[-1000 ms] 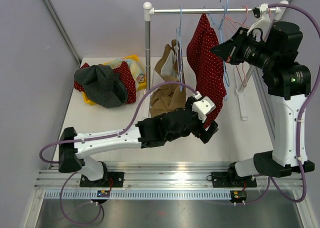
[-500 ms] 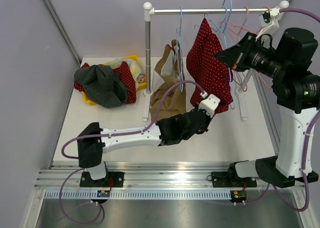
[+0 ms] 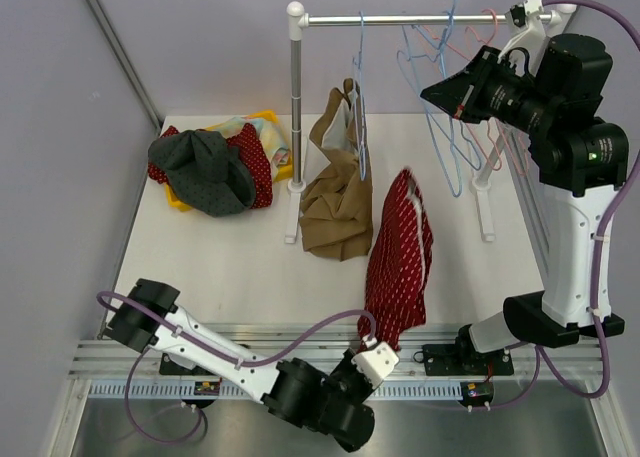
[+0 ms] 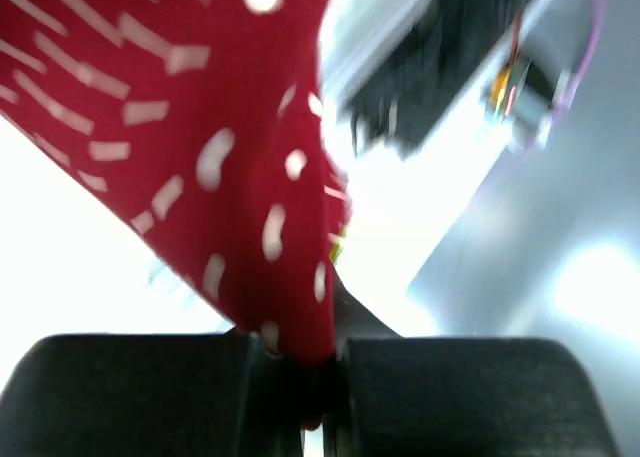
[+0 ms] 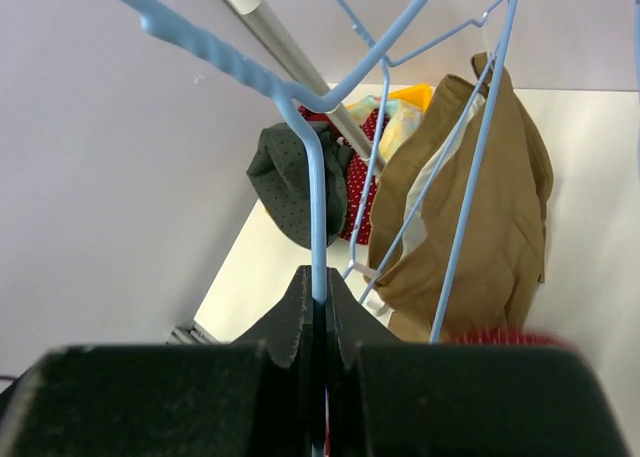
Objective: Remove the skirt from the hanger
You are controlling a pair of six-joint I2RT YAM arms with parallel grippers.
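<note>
Pinching the skirt (image 3: 398, 267), the left jaws hold it clear of the hanger (image 5: 317, 207) the right jaws grip; only setting down remains.

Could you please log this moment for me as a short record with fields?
skirt: red with white dots, looks free of the hanger, stretched over the table toward its near edge
left gripper: shut on the skirt's edge
right gripper: shut on the blue hanger wire
blue hanger: bare, up by the rack rail
brown garment: hanging at the rack
clothes pile: far left of the table
</note>
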